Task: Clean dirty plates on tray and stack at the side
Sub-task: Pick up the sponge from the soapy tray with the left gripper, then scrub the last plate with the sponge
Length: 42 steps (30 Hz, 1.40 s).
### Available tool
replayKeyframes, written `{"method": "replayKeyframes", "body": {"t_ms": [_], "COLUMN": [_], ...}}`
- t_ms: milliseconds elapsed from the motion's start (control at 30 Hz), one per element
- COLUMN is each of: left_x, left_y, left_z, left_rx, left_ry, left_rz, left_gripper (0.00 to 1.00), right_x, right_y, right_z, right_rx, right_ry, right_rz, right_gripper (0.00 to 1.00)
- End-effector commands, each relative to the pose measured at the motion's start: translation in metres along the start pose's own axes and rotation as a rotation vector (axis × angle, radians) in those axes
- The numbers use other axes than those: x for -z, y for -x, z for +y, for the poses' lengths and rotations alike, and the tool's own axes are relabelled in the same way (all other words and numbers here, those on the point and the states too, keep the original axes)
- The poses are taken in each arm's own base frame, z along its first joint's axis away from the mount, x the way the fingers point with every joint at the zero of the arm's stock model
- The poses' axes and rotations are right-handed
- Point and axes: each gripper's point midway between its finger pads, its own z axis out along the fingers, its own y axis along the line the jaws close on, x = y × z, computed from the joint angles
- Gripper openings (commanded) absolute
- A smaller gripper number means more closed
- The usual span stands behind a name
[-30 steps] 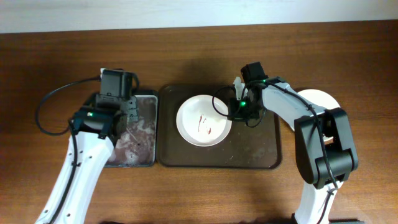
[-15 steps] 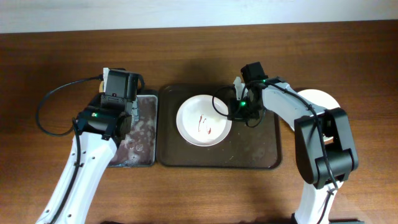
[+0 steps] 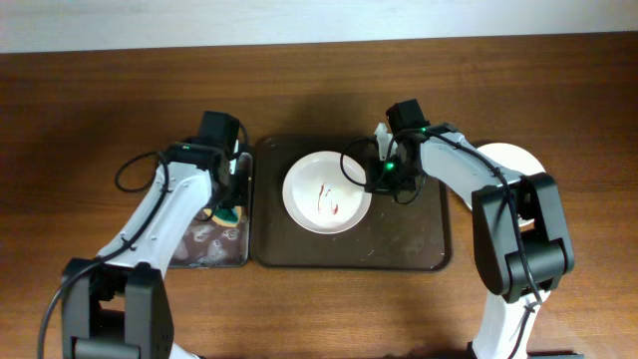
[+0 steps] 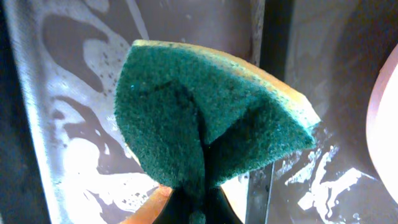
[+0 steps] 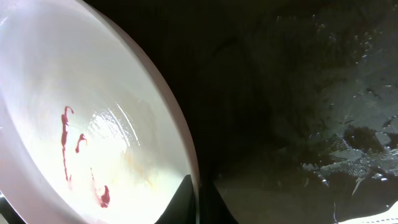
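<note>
A white plate [image 3: 324, 192] with red smears at its centre lies on the dark brown tray [image 3: 399, 244]. My right gripper [image 3: 376, 176] is shut on the plate's right rim; the right wrist view shows the rim [image 5: 180, 149] between the fingers [image 5: 202, 199]. My left gripper [image 3: 231, 204] is shut on a green and yellow sponge [image 4: 205, 124] above the right edge of the smaller black tray [image 3: 204, 249]. A clean white plate [image 3: 513, 160] lies on the table right of the brown tray, partly hidden by the right arm. No mint plate shows.
The black tray holds soapy water [image 4: 81, 162]. Its right rim [image 4: 260, 37] runs beside the brown tray [image 4: 323, 56]. The brown tray's floor is wet [image 5: 348, 143]. The table's wood surface [image 3: 319, 80] extends behind both trays.
My left gripper has swung right and down with the sponge, from the black tray's far left part to its right edge. The right gripper and plate have not moved.
</note>
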Motion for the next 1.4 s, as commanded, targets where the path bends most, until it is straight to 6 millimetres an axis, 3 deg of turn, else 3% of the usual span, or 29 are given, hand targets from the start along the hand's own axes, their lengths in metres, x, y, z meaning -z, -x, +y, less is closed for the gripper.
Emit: {"method": "replayKeyframes", "body": {"t_ms": [0,100,200,267,367,467,567,767,900,1067,1200,1267,1300,1333,1367], "left_x": [0.005,0.025,0.054,0.06,0.047,0.03,0.004,-0.02,-0.051,-0.076,-0.079,-0.069,-0.055,-0.023,-0.007], "left_y": [0.0,0.006,0.018,0.023,0.027,0.029,0.023,0.004,-0.004,0.002,0.007,0.013,0.02,0.03,0.034], "left_z": [-0.004,-0.02,-0.079,-0.111,-0.158,-0.185,-0.194,-0.224,-0.212,-0.142,-0.115,-0.113,-0.122,-0.142,-0.147], "left_rx": [-0.008,-0.029,-0.131,-0.139,0.022,0.08,0.162,0.105,0.108,0.203,0.255,0.224,0.16,0.092,0.085], "left_ry": [-0.187,-0.32,-0.566,-0.629,-0.686,-0.71,-0.688,-0.702,-0.538,-0.203,-0.152,-0.173,-0.231,-0.363,-0.406], "left_rz": [0.023,-0.031,-0.12,-0.141,-0.079,-0.046,0.027,0.087,0.078,0.023,0.03,0.018,-0.005,-0.036,-0.057], "left_gripper": [0.0,0.0,0.0,0.0,0.0,0.0,0.0,0.0,0.0,0.0,0.0,0.0,0.0,0.0,0.0], "right_x": [-0.01,-0.01,-0.01,-0.01,-0.01,-0.01,-0.01,-0.01,-0.01,-0.01,-0.01,-0.01,-0.01,-0.01,-0.01], "right_y": [-0.006,-0.007,-0.007,-0.007,-0.008,-0.009,-0.009,-0.009,-0.009,-0.009,-0.01,-0.01,-0.011,-0.011,-0.012], "right_z": [-0.008,-0.009,-0.009,-0.009,-0.009,-0.009,-0.009,-0.009,-0.009,-0.009,-0.009,-0.009,-0.01,-0.01,-0.01], "right_rx": [-0.013,-0.014,-0.015,-0.015,-0.016,-0.018,-0.018,-0.018,-0.018,-0.018,-0.02,-0.02,-0.02,-0.02,-0.015], "right_ry": [-0.028,-0.028,-0.029,-0.029,-0.029,-0.031,-0.031,-0.031,-0.031,-0.031,-0.031,-0.032,-0.032,-0.033,-0.034], "right_rz": [0.028,0.032,0.033,0.034,0.036,0.041,0.041,0.04,0.041,0.042,0.045,0.045,0.048,0.051,0.052], "right_gripper": [0.04,0.04,0.04,0.04,0.04,0.04,0.04,0.04,0.04,0.04,0.04,0.04,0.04,0.04,0.04]}}
